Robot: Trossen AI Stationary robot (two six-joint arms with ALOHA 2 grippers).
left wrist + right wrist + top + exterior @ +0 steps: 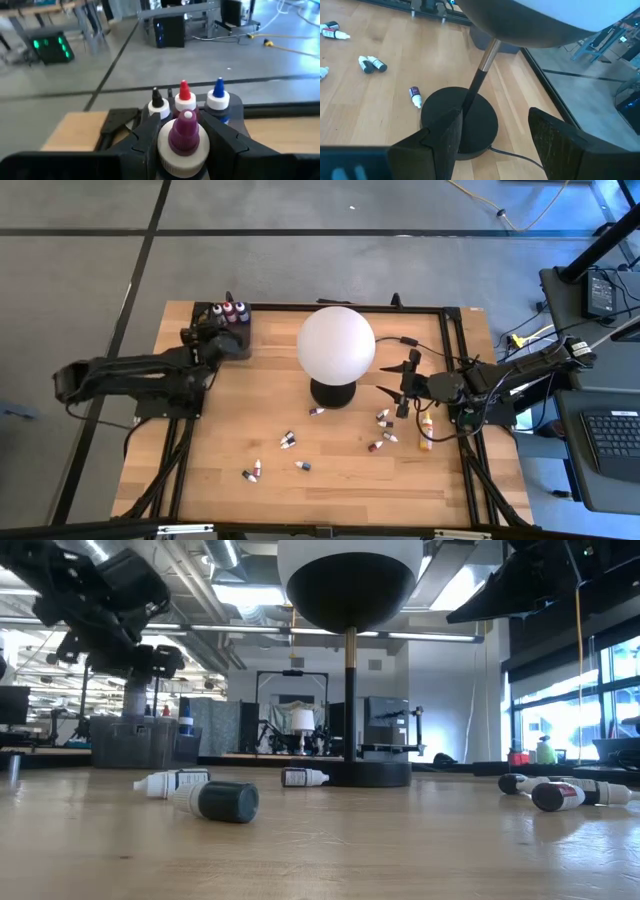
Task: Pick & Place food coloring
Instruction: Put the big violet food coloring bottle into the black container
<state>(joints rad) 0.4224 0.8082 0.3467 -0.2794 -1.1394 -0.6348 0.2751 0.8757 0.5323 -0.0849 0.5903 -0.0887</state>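
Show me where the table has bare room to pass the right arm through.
Bare wood lies left of the globe lamp, below the dark tray, and along the near edge. Crowded: loose bottles below the lamp, more by the right gripper and orange bottle.

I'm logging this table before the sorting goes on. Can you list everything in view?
Tray: one, dark grey, far left corner.
Bottles in tray: three upright; black, red, blue tips.
Purple-tipped bottle: one, gripped over the tray.
Loose bottles: about ten small, lying mid-table.
Orange bottle: one, lying right side.
Globe lamp: one, white, black base, centre.
Left tool: shut on the purple-tipped bottle.
Right tool: open, beside the lamp base.
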